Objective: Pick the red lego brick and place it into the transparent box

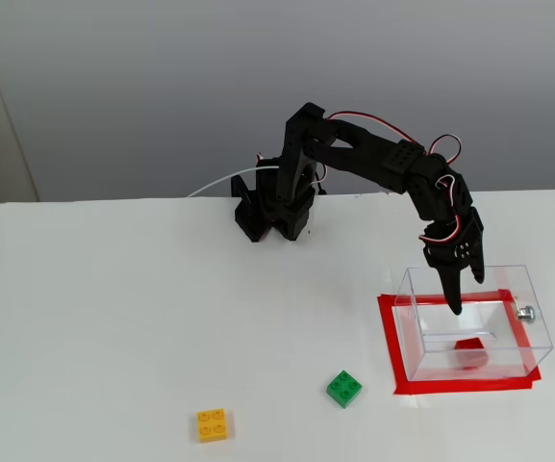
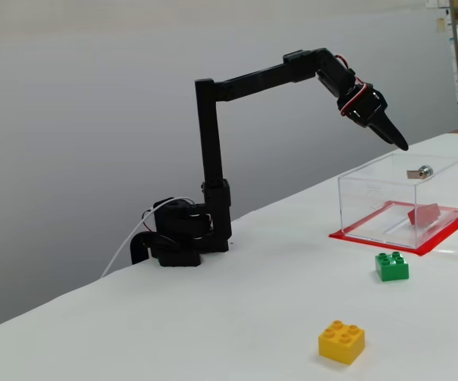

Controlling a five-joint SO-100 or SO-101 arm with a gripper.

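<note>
- Yellow brick point(image 1: 212, 424) and green brick point(image 1: 344, 388) are lying untouched at lower centre.
- Gripper point(image 1: 466, 293) is hanging open and empty at right, above the box point(image 1: 402, 306).
- Red brick point(image 1: 469, 352) is sitting inside the box at lower right; placement looks done, only retreat remaining.

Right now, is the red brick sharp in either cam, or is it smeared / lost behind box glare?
In a fixed view from above, the red lego brick is a soft, blurred patch on the floor of the transparent box; studs unreadable. In the fixed side view it looks smeared and tilted through the clear wall. Lighting is even and there is no strong glare; the gripper is sharp.
</note>
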